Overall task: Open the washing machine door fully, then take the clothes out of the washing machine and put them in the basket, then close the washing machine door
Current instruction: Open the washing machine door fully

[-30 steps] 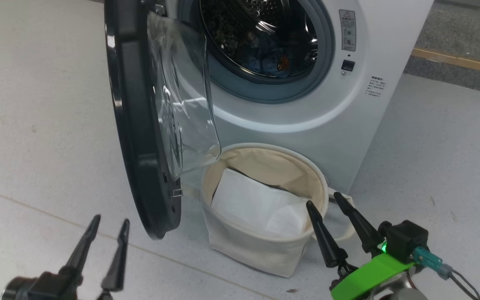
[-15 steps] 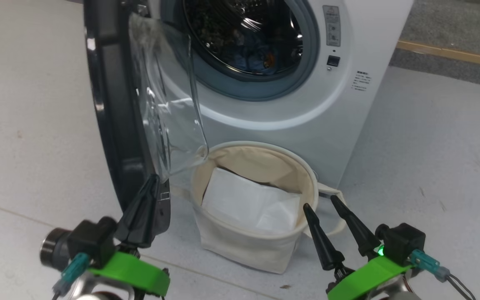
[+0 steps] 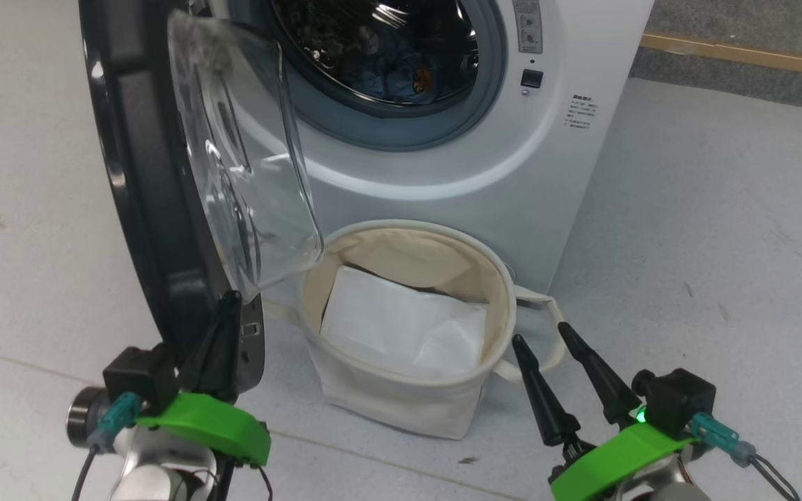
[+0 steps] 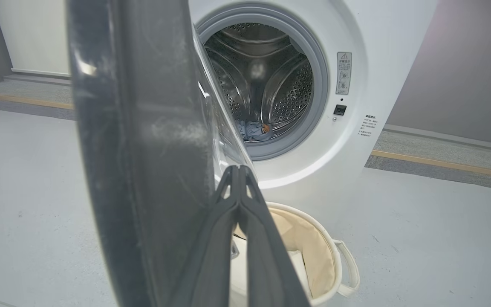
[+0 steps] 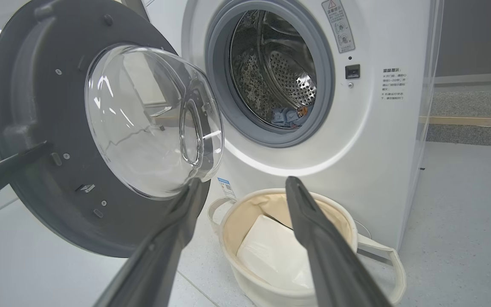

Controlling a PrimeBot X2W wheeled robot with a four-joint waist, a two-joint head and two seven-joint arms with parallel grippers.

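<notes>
The washing machine (image 3: 512,181) stands with its door (image 3: 136,209) swung out to the left, the glass bowl (image 3: 241,160) facing the drum. The clothes (image 3: 401,76) lie light blue in the bottom of the drum, also in the wrist views (image 4: 254,130) (image 5: 288,116). The cream basket (image 3: 387,396) sits on the floor under the opening. My left gripper (image 3: 230,299) is shut and empty, its tips against the door's inner face (image 4: 143,128) near the lower edge. My right gripper (image 3: 540,334) is open beside the basket's right handle, holding nothing.
A plain white sheet (image 3: 401,327) lies folded inside the basket. The door's black rim reaches down close to the basket's left side. Pale floor (image 3: 707,243) stretches to the right of the machine, with a wooden strip (image 3: 742,52) behind.
My left gripper closed and moved from the lower left to the door's lower inner rim. The head camera shifted, so the scene slid left. The right gripper stayed as it was.
</notes>
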